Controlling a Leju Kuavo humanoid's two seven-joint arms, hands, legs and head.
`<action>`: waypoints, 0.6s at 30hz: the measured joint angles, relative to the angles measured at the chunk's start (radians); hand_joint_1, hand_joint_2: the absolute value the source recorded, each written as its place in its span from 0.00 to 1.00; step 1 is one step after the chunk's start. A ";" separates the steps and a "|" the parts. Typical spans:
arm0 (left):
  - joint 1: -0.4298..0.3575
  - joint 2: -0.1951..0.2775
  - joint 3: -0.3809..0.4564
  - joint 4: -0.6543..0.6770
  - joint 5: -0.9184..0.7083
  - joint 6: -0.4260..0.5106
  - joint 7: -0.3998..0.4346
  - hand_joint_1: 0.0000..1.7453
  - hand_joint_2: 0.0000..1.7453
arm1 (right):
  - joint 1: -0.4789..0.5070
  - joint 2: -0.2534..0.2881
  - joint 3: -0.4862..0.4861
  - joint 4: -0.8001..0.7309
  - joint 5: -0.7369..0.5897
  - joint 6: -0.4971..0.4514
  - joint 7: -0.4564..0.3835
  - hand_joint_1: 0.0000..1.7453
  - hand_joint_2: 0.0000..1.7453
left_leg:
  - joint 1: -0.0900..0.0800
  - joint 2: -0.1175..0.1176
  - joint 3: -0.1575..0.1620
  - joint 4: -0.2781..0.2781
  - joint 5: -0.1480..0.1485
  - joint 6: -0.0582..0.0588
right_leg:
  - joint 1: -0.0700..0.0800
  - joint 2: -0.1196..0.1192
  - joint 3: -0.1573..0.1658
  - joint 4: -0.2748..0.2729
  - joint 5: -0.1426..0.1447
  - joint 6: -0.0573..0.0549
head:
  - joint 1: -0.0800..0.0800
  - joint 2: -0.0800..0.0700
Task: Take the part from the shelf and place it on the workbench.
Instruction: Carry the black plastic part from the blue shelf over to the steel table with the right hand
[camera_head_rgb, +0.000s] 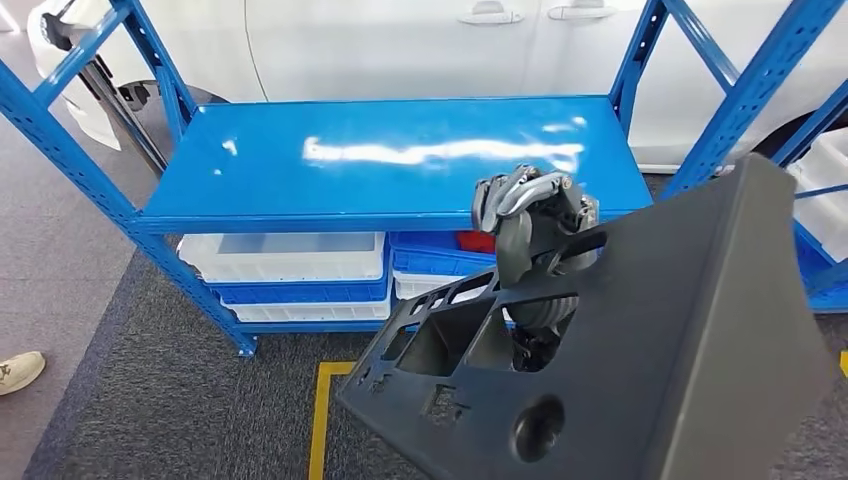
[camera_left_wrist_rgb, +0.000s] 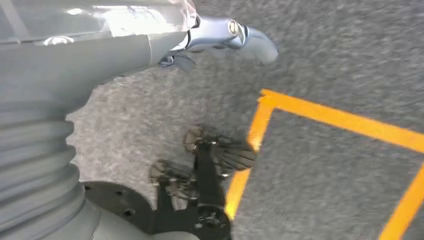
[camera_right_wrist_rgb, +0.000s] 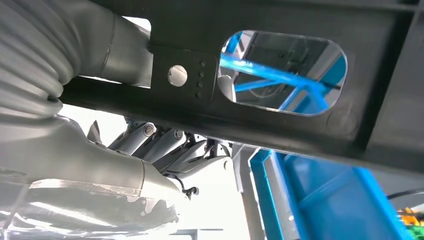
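Currently the carry step, by my read: the part (camera_head_rgb: 640, 340), a big dark plastic panel with cut-out pockets and a round hole, is off the shelf (camera_head_rgb: 400, 160) and up in the air in front of the shelf's front right corner, tilted, touching nothing but the right robot hand (camera_head_rgb: 530, 225). That hand has its fingers hooked over the part's upper edge and through one of the openings, so it is holding the part. The shelf's top board is bare blue; white and blue bins (camera_head_rgb: 290, 270) sit on the level below. Pick looks done, place is not. Next move, as I judge it: turn away from the shelf, find the table, which no camera has yet, and set the part down flat without clipping the blue uprights on the right. Risk: one-hand hold on a wide panel, so it could swing or slip. The head camera gives most of the part and its position against the shelf. The right wrist camera gives the underside instead: fingers (camera_right_wrist_rgb: 165, 145) curled against the part's rim, with shelf bars seen through an oval opening. The left wrist camera looks at grey carpet (camera_left_wrist_rgb: 325, 60) and yellow floor tape (camera_left_wrist_rgb: 340, 120); the left robot hand (camera_left_wrist_rgb: 220, 37) hangs clear of the part, nothing in it, but I cannot tell whether its fingers are spread or curled.
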 joint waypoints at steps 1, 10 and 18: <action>0.000 0.000 0.000 0.000 -0.001 0.000 0.001 0.00 1.00 | 0.001 0.005 -0.001 -0.002 0.007 0.005 0.001 1.00 1.00 | 0.001 0.000 -0.015 0.055 -0.055 -0.005 | 0.001 0.000 -0.015 0.000 0.011 -0.004 | 0.000 0.000; -0.005 0.010 0.000 0.000 -0.007 0.013 0.018 0.00 1.00 | 0.002 0.028 -0.011 -0.053 0.104 0.050 0.022 1.00 1.00 | -0.010 -0.001 0.201 -0.060 -0.067 0.021 | 0.011 -0.002 -0.107 0.005 0.093 0.012 | 0.000 0.000; -0.002 0.012 0.000 0.000 -0.017 0.010 0.024 0.00 1.00 | 0.010 0.033 -0.012 -0.088 0.140 0.047 0.033 1.00 1.00 | -0.007 0.012 0.183 -0.113 -0.036 0.052 | 0.004 0.001 -0.207 0.247 -0.050 0.050 | 0.000 0.000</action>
